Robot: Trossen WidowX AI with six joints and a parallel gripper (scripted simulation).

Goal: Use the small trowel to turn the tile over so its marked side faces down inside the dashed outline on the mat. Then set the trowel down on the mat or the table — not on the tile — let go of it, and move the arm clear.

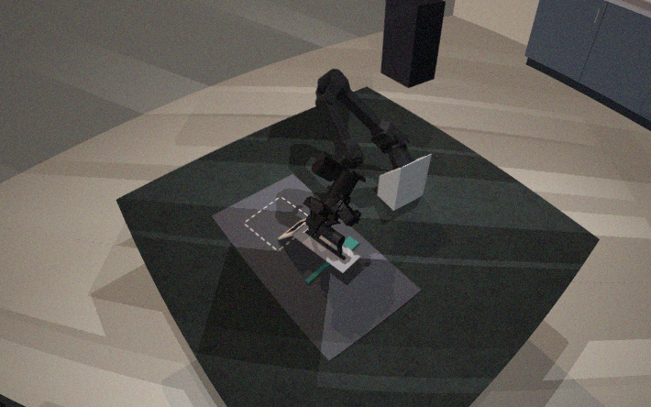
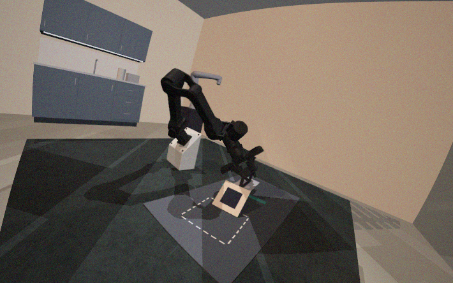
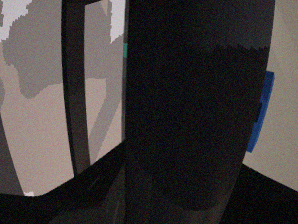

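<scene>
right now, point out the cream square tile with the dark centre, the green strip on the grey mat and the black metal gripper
cream square tile with dark centre (image 1: pixel 288 233) (image 2: pixel 222 201): top and exterior views, its cream border
green strip (image 1: pixel 316 273) (image 2: pixel 258 199): top and exterior views, its long narrow part
black gripper (image 1: pixel 343 248) (image 2: pixel 245 182): top and exterior views, between the fingertips

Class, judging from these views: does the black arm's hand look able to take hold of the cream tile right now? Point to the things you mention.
Probably not: the black hand (image 1: pixel 342 258) (image 2: pixel 244 184) is shut on something, so it would likely need freeing first. The cream square tile (image 1: pixel 292 230) (image 2: pixel 218 199) stands tilted close by.
</scene>
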